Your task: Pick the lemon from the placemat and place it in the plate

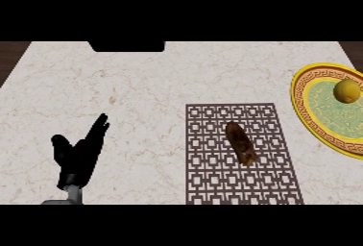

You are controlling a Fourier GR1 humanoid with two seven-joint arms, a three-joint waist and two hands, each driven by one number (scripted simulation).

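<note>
Round yellow lemon [347, 90] already lies in gold-rimmed green plate [306, 111], frame's right edge. Left hand [77, 156] rests lower left, fingers straight, holding nothing. Judgement: placement done; keep clear, avoid nudging plate.

Light falls evenly across the tabletop [142, 96], bright from the far edge to the near one, with no hot spot or glare on the pale marble. Shadows are almost missing: the left hand [77, 153] reads as a flat black shape with no surface detail, and the lemon [347, 90] shades only slightly darker on its lower side. The plate [312, 120] is cut off at the right.
</note>
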